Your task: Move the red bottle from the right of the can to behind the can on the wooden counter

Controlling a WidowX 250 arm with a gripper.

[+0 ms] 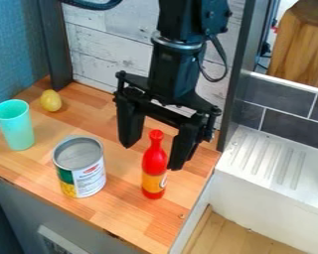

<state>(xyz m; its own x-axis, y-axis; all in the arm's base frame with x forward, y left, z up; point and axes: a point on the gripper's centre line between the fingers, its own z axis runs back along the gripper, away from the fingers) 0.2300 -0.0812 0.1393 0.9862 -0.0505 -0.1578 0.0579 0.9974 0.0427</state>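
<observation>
The black gripper [150, 158] hangs over the right part of the wooden counter, its two fingers spread wide and open. A red bottle [154, 164] with an orange label stands upright close by, its neck between the fingertips as seen from the camera; whether they touch it I cannot tell. To the left of the bottle stands a metal can [82, 171] with a green, white and yellow label. A mint-green cup [16, 126] is upright at the counter's far left, and a yellow, egg-shaped item [50, 100] lies behind it.
The wooden counter [119, 212] ends at the front over a grey cabinet. On the right is a white ridged drainboard [265, 161] beside dark tiles [287, 128]. White plank panelling [99, 44] and a dark post stand behind the counter.
</observation>
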